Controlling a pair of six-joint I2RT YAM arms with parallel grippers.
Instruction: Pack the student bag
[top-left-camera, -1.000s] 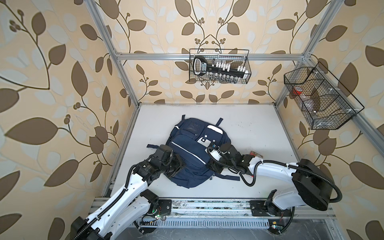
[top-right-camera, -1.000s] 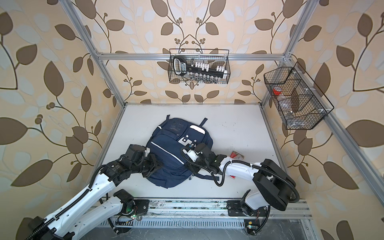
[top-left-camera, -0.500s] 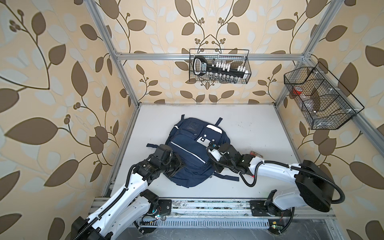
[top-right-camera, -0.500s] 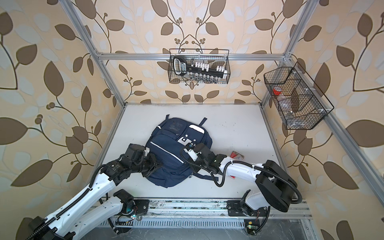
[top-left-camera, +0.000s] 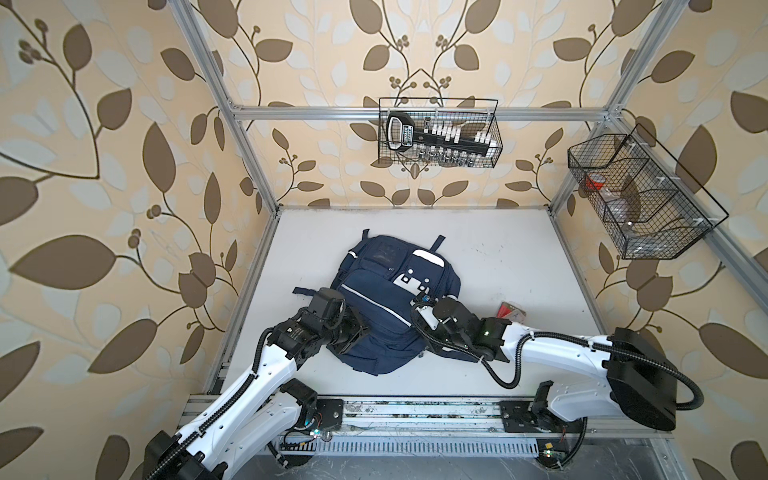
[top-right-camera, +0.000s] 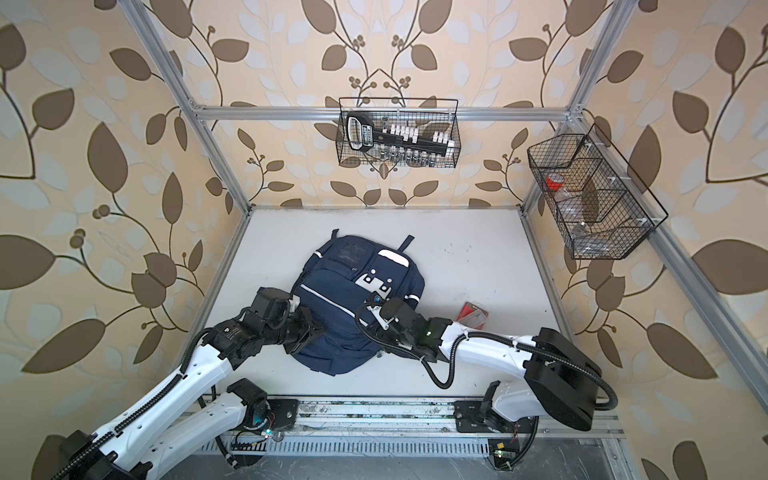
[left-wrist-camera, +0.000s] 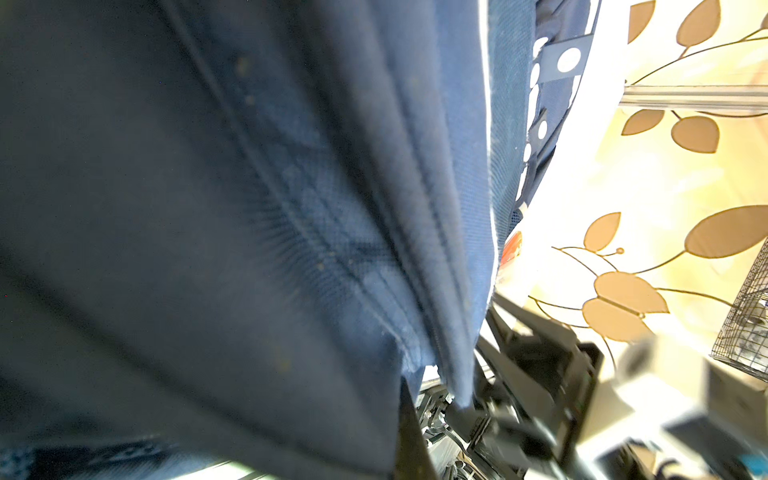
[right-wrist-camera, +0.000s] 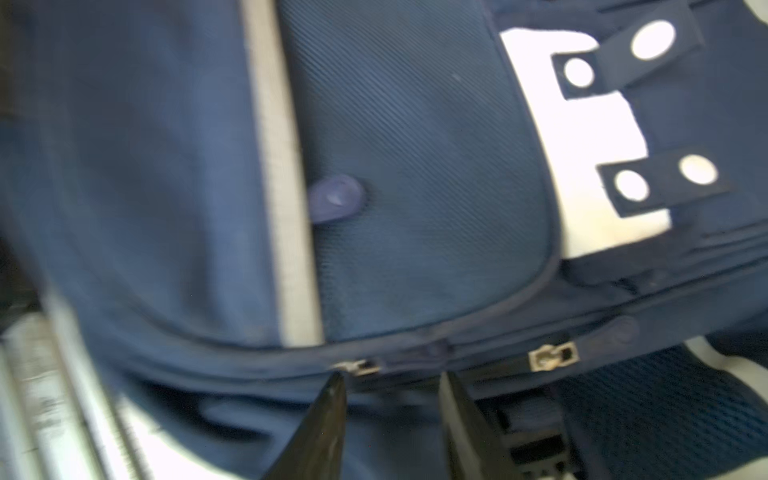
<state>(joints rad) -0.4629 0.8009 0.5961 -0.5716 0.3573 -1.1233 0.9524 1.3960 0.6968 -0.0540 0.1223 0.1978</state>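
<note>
Beige wallpaper (top-left-camera: 124, 166) with brown leaves covers the walls, brightly and evenly lit. An aluminium frame (top-left-camera: 332, 112) edges a white tabletop (top-left-camera: 498, 257). Wire baskets hang at twelve o'clock (top-left-camera: 390, 158) and two o'clock (top-left-camera: 590, 153); a metal rail (top-left-camera: 415, 409) runs at six o'clock.

The student bag (right-wrist-camera: 415, 145) is navy woven cloth with a fine diagonal rib, matt throughout. Its stripe (right-wrist-camera: 282, 166) is smooth pale tape. The white patch (right-wrist-camera: 598, 166) is flat and matt. The zipper sliders (right-wrist-camera: 552, 358) are dull bare metal. The side panel (right-wrist-camera: 665, 399) is open mesh cloth. The right gripper (right-wrist-camera: 390, 380) is black and matt, probably plastic, though blur prevents certainty. In a top view the table (top-left-camera: 498, 257) is white, matt and scuffed. The frame rails (top-left-camera: 316, 113) are brushed metal, the baskets (top-left-camera: 438, 133) are black wire, and the arm shells (top-left-camera: 245, 399) are glossy white plastic.
</note>
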